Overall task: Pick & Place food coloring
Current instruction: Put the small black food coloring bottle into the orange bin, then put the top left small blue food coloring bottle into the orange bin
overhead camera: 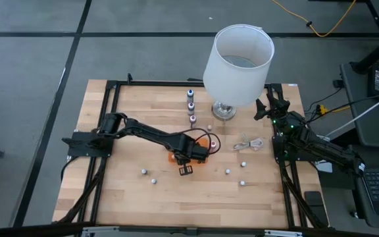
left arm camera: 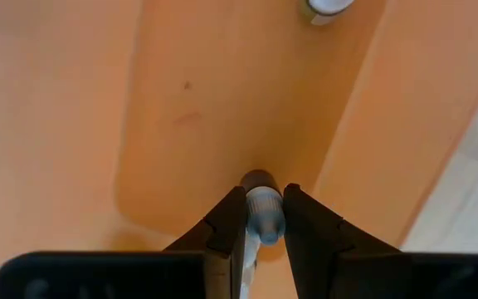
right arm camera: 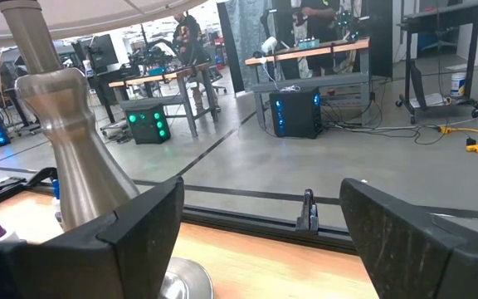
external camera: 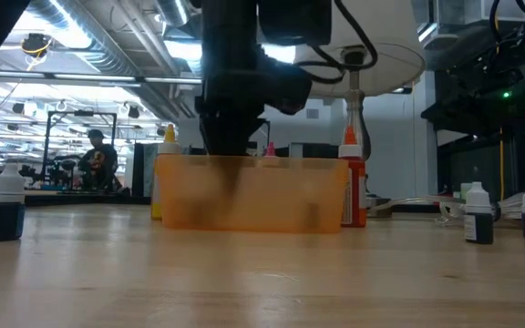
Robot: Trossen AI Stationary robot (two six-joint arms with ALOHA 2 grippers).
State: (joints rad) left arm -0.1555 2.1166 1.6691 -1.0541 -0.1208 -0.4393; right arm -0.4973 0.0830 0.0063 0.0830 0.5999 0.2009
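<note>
My left gripper (left arm camera: 264, 198) reaches down into the orange tray (overhead camera: 170, 158) at mid-table and is shut on one small food coloring bottle (left arm camera: 263, 218) with a pale cap. In the low view its dark fingers (external camera: 229, 173) show through the tray's translucent wall (external camera: 281, 196). Another bottle's cap (left arm camera: 325, 7) lies in the tray. More bottles stand on the table: a row (overhead camera: 191, 105) near the lamp, two at near left (overhead camera: 149, 176), several at near right (overhead camera: 242, 183). My right gripper (right arm camera: 264, 232) waits open at the far right by the lamp base. My left gripper pinches the bottle between its two fingertips (left arm camera: 231, 218) at the pale cap end (left arm camera: 263, 208), coming from above and pointing down. The dark body (left arm camera: 258, 178) points down toward the tray floor. Whether it touches the floor cannot be told.
A lamp with a white shade (overhead camera: 237, 56) and metal base (overhead camera: 224, 110) stands at the far side. A coiled white cable (overhead camera: 249, 143) lies right of the tray. A red bottle (external camera: 354, 187) stands beside the tray. A black frame (overhead camera: 110, 89) borders the wooden table.
</note>
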